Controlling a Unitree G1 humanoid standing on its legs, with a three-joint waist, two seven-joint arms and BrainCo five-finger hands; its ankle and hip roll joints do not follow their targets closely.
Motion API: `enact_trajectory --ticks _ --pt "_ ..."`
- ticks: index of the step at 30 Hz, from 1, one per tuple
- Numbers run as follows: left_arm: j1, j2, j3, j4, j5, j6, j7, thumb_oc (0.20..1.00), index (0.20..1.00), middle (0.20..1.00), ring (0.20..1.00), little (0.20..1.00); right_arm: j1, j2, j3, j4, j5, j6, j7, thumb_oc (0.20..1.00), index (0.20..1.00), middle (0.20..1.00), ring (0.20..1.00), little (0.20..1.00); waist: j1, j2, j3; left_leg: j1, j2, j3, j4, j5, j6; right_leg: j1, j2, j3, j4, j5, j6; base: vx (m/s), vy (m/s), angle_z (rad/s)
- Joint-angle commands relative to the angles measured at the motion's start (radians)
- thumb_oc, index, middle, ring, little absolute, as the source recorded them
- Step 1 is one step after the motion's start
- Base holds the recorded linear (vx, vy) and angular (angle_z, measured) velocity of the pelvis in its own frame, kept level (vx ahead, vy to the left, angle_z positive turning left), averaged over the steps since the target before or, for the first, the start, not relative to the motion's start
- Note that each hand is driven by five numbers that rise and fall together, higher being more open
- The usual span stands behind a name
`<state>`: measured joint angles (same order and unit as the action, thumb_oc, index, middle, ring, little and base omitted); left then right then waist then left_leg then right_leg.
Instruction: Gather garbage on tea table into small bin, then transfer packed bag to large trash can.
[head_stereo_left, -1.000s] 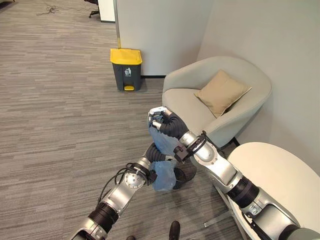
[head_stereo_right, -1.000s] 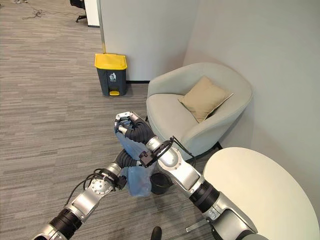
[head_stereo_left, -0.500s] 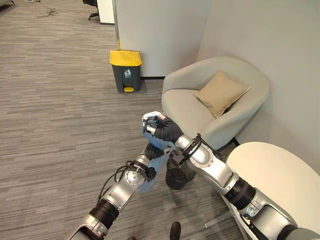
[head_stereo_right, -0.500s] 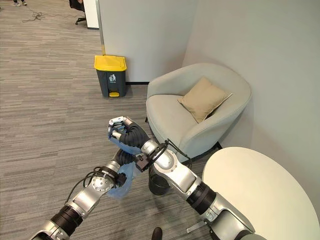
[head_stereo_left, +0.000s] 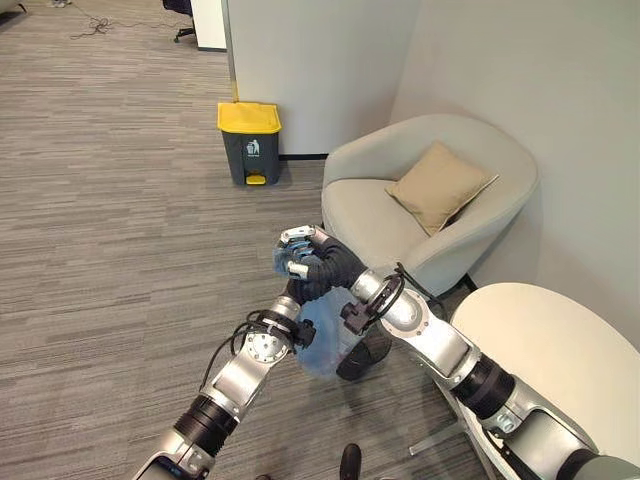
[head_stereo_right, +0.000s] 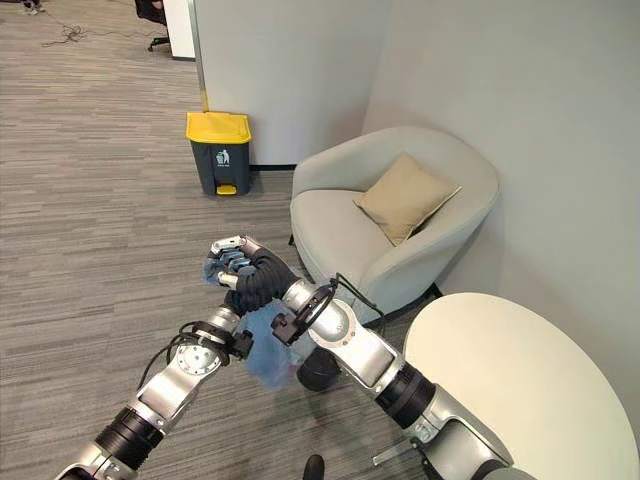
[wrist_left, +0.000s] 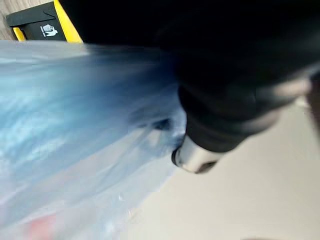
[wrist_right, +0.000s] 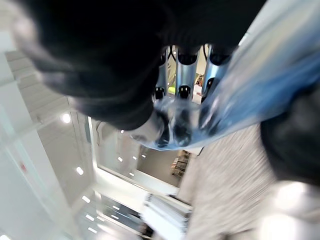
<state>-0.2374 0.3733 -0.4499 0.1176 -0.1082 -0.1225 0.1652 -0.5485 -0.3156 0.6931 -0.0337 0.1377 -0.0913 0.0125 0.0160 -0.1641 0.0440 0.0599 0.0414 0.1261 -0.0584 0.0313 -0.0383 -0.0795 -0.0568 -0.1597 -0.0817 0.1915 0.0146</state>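
Observation:
A blue translucent garbage bag (head_stereo_left: 325, 345) hangs above the floor beside the small black bin (head_stereo_left: 372, 348). My right hand (head_stereo_left: 310, 262) is shut on the bag's gathered top; the right wrist view shows its fingertips (wrist_right: 180, 92) curled into the blue plastic (wrist_right: 280, 75). My left hand (head_stereo_left: 298, 330) is against the bag's side lower down, its grip hidden by the plastic (wrist_left: 75, 125). The large trash can (head_stereo_left: 250, 142), dark grey with a yellow lid, stands by the wall further ahead, its lid closed.
A light grey armchair (head_stereo_left: 370, 205) with a tan cushion (head_stereo_left: 440, 185) stands to the right of the hands. The round cream tea table (head_stereo_left: 550, 350) is at the lower right. Grey carpet (head_stereo_left: 120, 250) stretches between the hands and the large trash can.
The right hand has carried the bag's top leftward and a little lower. The bag still hangs beside the small bin, and the left hand has risen along its side.

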Motion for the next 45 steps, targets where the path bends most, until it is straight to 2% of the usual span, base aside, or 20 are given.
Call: enact_trajectory --ticks 1,4,15,20,25,28,31,34,40,42,45 --pt "-0.043 -0.017 0.041 -0.033 -0.042 -0.086 0.010 0.200 0.200 0.200 0.200 0.200 -0.085 0.022 -0.073 -0.078 -0.123 -0.070 -0.025 1.000 1.000 1.000 1.000 1.000 -0.002 0.028 0.006 -0.005 -0.014 -0.012 -0.010 -0.084 0.020 0.109 -0.034 0.024 0.053 -0.223 0.098 0.00 0.000 0.00" --pt "-0.001 -0.025 0.059 -0.024 -0.091 -0.080 -0.001 0.200 0.200 0.200 0.200 0.200 -0.050 0.009 -0.096 -0.087 -0.183 -0.065 -0.040 1.000 1.000 1.000 1.000 1.000 -0.008 0.035 0.005 -0.003 -0.014 -0.011 -0.010 -0.084 0.021 0.110 -0.033 0.028 0.051 -0.223 0.098 0.02 -0.007 -0.10" --pt "0.122 -0.059 0.140 0.035 -0.264 -0.052 -0.008 0.200 0.200 0.200 0.200 0.200 0.090 -0.019 -0.187 -0.104 -0.220 -0.053 -0.077 1.000 1.000 1.000 1.000 1.000 -0.019 0.045 0.007 0.002 -0.015 -0.008 -0.012 -0.082 0.024 0.116 -0.031 0.031 0.048 -0.224 0.097 0.00 -0.005 -0.03" --pt "0.228 -0.055 0.246 0.055 -0.310 -0.042 -0.037 0.200 0.200 0.200 0.200 0.200 0.267 -0.080 -0.350 -0.165 -0.207 -0.078 -0.094 1.000 1.000 1.000 1.000 1.000 -0.034 0.053 0.000 0.009 -0.014 -0.006 -0.016 -0.082 0.024 0.122 -0.029 0.032 0.042 -0.227 0.099 0.01 0.001 0.01" --pt "0.336 -0.044 0.376 0.137 -0.331 -0.022 -0.106 0.200 0.200 0.200 0.200 0.200 0.536 -0.129 -0.503 -0.005 -0.225 -0.045 -0.046 1.000 1.000 1.000 1.000 1.000 -0.055 0.062 0.004 0.007 -0.012 -0.002 -0.016 -0.083 0.022 0.118 -0.028 0.029 0.046 -0.231 0.100 0.00 -0.009 -0.04" --pt "0.428 0.010 0.471 0.187 -0.206 -0.024 -0.150 0.200 0.200 0.200 0.200 0.200 0.671 -0.155 -0.560 0.185 -0.286 -0.024 -0.009 1.000 1.000 1.000 1.000 1.000 -0.056 0.072 0.018 0.004 -0.013 -0.010 -0.008 -0.086 0.020 0.115 -0.029 0.025 0.056 -0.239 0.097 0.00 0.000 0.00" --pt "0.477 -0.027 0.541 0.297 -0.272 -0.008 -0.147 0.200 0.200 0.200 0.200 0.200 0.691 -0.133 -0.566 0.304 -0.264 -0.005 -0.006 1.000 1.000 1.000 1.000 1.000 -0.044 0.075 0.028 -0.001 -0.010 -0.021 0.010 -0.089 0.017 0.125 -0.026 0.018 0.056 -0.249 0.090 -0.01 -0.052 0.07" --pt "0.508 -0.041 0.569 0.311 -0.290 -0.011 -0.140 0.200 0.200 0.200 0.200 0.200 0.696 -0.124 -0.559 0.310 -0.249 -0.008 -0.005 1.000 1.000 1.000 1.000 1.000 -0.035 0.075 0.040 -0.014 -0.007 -0.035 0.032 -0.093 0.014 0.126 -0.023 0.014 0.061 -0.259 0.082 0.00 -0.054 0.09" --pt "0.469 -0.031 0.554 0.307 -0.297 -0.028 -0.119 0.200 0.200 0.200 0.200 0.200 0.658 -0.128 -0.553 0.306 -0.207 -0.018 -0.037 1.000 1.000 1.000 1.000 1.000 -0.014 0.066 0.107 -0.131 -0.009 -0.056 0.132 -0.092 -0.005 0.084 -0.035 -0.020 0.067 -0.256 0.071 -0.12 -0.038 0.33" --pt "0.438 -0.028 0.541 0.308 -0.301 -0.031 -0.113 0.200 0.200 0.200 0.200 0.200 0.645 -0.130 -0.559 0.311 -0.195 -0.016 -0.055 1.000 1.000 1.000 1.000 1.000 -0.011 0.061 0.128 -0.186 -0.002 -0.030 0.172 -0.085 -0.015 0.067 -0.052 -0.063 0.070 -0.251 0.071 -0.13 0.002 0.61" --pt "0.416 -0.027 0.524 0.293 -0.300 -0.032 -0.116 0.200 0.200 0.200 0.200 0.200 0.643 -0.133 -0.571 0.318 -0.193 -0.014 -0.070 1.000 1.000 1.000 1.000 1.000 -0.024 0.065 0.134 -0.209 0.046 0.110 0.214 -0.097 -0.007 0.055 -0.082 -0.152 0.080 -0.251 0.073 -0.03 0.053 0.84"
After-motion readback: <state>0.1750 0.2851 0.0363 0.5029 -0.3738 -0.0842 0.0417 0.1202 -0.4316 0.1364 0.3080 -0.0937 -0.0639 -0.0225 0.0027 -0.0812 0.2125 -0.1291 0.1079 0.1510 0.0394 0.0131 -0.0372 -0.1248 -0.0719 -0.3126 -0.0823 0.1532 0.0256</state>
